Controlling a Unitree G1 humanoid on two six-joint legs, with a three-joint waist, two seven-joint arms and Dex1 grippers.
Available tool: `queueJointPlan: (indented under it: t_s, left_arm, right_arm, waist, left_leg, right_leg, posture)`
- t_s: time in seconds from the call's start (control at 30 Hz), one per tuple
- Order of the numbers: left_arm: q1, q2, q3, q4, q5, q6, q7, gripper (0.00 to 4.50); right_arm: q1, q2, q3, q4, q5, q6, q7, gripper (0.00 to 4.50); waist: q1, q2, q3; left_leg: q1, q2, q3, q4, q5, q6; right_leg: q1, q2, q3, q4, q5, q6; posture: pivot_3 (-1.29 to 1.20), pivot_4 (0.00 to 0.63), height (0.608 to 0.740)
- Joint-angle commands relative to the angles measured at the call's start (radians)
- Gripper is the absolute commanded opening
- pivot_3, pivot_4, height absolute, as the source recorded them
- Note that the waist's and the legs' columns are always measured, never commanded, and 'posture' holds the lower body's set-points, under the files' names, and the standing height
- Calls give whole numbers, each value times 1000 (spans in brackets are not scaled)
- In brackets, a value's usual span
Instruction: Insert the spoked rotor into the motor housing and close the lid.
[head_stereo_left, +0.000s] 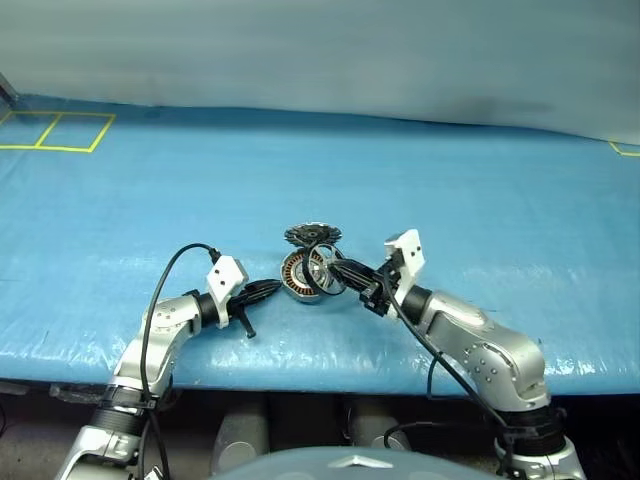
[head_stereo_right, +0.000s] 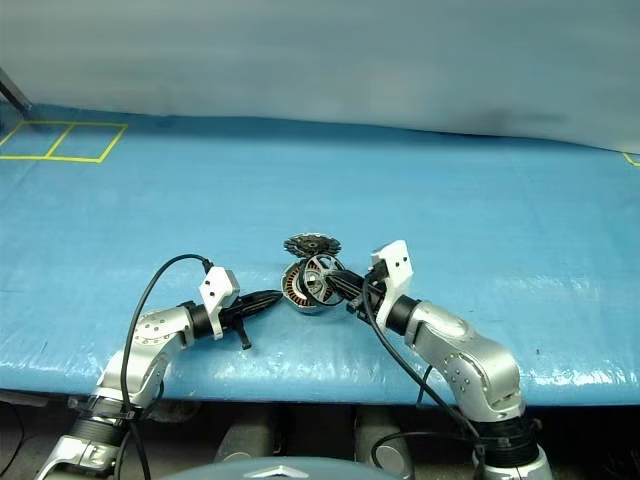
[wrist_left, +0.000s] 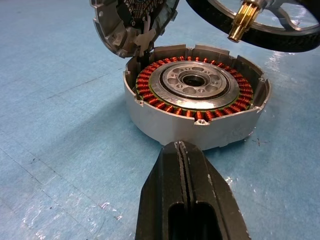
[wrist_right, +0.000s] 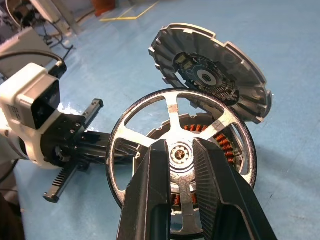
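Spoked rotor (wrist_right: 182, 165): pinched at hub by right gripper (wrist_right: 181, 155), held on edge, tilted, just above motor housing (wrist_left: 197, 100). Housing flat on blue table (head_stereo_left: 450, 180), windings up. Lid (wrist_right: 212, 70) hinged open, upright. Left gripper (wrist_left: 182, 150) pressed together, tips beside housing wall.

Head eyes look down from afar; both wrist views closely share the motor housing (wrist_left: 195, 107).

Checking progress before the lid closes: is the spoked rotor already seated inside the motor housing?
No, the right gripper holds the spoked rotor above the motor housing, whose copper windings lie uncovered.
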Motion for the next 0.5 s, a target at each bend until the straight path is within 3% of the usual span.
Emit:
queueJointPlan:
  t_s: [0.03, 0.5]
  left_arm:
    - [-9, -1, 1, -8, 4, -10, -3, 0]
    - [-3, -5, -9, 8, -1, -60, -37, 0]
  right_arm:
    - [-57, -6, 30, -29, -23, -4, 23, 333]
    - [-135, -2, 73, 89, -97, -5, 83, 333]
  waist:
    - [0, 0, 0]
    - [1, 0, 0]
  left_leg:
    - [0, 0, 0, 0, 0, 0]
    - [0, 0, 0, 0, 0, 0]
  right_leg:
    - [0, 0, 0, 0, 0, 0]
    - [0, 0, 0, 0, 0, 0]
  posture:
    - [0, 150, 740]
    - [0, 150, 740]
